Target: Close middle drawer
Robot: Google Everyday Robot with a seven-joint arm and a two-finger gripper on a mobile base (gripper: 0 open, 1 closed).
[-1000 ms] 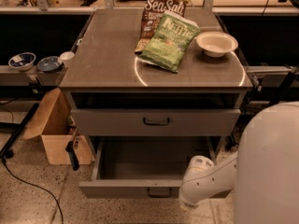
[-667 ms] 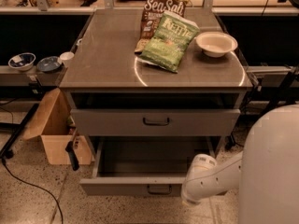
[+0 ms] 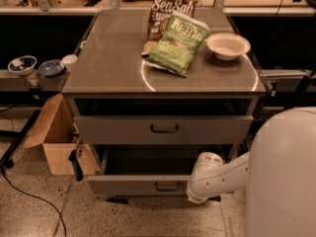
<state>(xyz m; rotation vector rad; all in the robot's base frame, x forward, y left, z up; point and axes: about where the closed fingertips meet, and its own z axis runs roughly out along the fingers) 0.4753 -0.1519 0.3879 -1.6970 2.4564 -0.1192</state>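
The middle drawer [image 3: 143, 184] is a wide grey drawer with a small dark handle. It stands pulled out below the top drawer [image 3: 163, 129], and its plain grey box is open to view. My white arm [image 3: 217, 174] reaches in from the lower right. My gripper [image 3: 196, 194] is at the right end of the middle drawer's front, against it. The lowest drawer is hidden under the open one.
On the cabinet top [image 3: 103, 63] lie two chip bags [image 3: 178, 42] and a white bowl [image 3: 227, 45]. A cardboard box [image 3: 57, 142] stands on the floor left of the cabinet. Small bowls [image 3: 22, 64] sit on a ledge at the left. My white body [image 3: 284, 177] fills the lower right.
The middle drawer's front has moved back toward the cabinet, so less of its box shows. My arm has moved with it, up and toward the cabinet.
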